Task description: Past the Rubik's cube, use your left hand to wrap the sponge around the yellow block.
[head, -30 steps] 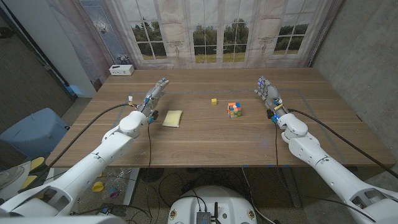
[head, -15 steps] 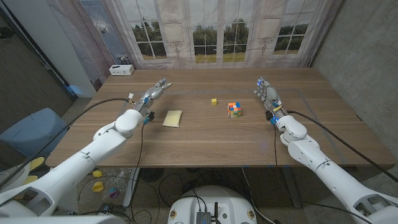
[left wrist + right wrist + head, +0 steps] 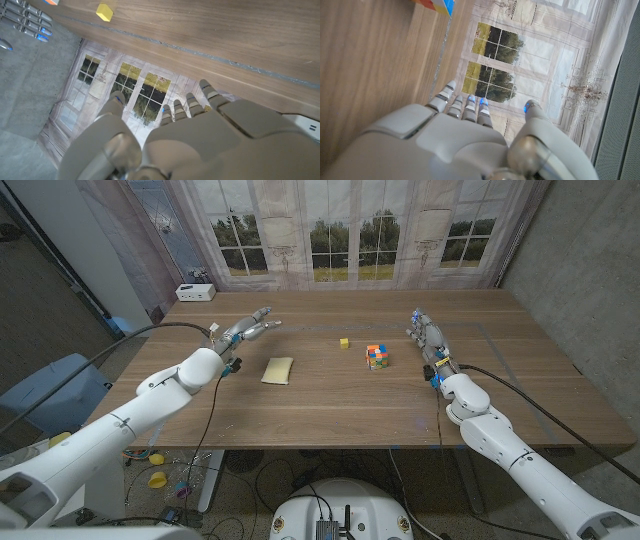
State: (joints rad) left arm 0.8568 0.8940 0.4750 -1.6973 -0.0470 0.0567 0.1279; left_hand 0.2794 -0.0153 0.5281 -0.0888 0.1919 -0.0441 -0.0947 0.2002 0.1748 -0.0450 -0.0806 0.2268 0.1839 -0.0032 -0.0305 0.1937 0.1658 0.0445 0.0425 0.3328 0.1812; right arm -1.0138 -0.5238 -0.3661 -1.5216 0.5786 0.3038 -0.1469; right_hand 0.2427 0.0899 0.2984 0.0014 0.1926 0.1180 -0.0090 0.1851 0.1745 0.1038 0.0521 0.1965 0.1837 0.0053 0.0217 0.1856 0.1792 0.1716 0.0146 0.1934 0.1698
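Observation:
A pale yellow sponge [image 3: 278,370] lies flat on the wooden table [image 3: 330,415], left of centre. The small yellow block [image 3: 344,342] [image 3: 104,11] sits farther back near the middle, with the Rubik's cube [image 3: 377,357] [image 3: 434,5] just right of it and nearer. My left hand [image 3: 245,329] [image 3: 165,145] hovers behind and left of the sponge, fingers spread toward the middle, holding nothing. My right hand [image 3: 428,336] [image 3: 465,140] stands to the right of the cube, fingers extended and apart, empty.
A white box [image 3: 195,292] rests at the far left corner of the table. Curtained windows [image 3: 350,230] stand behind the far edge. A blue bin [image 3: 50,385] sits on the floor beside the table's left side.
My left hand has rotated near the sponge, its fingers now turned toward the table's middle. The right hand has shifted only slightly.

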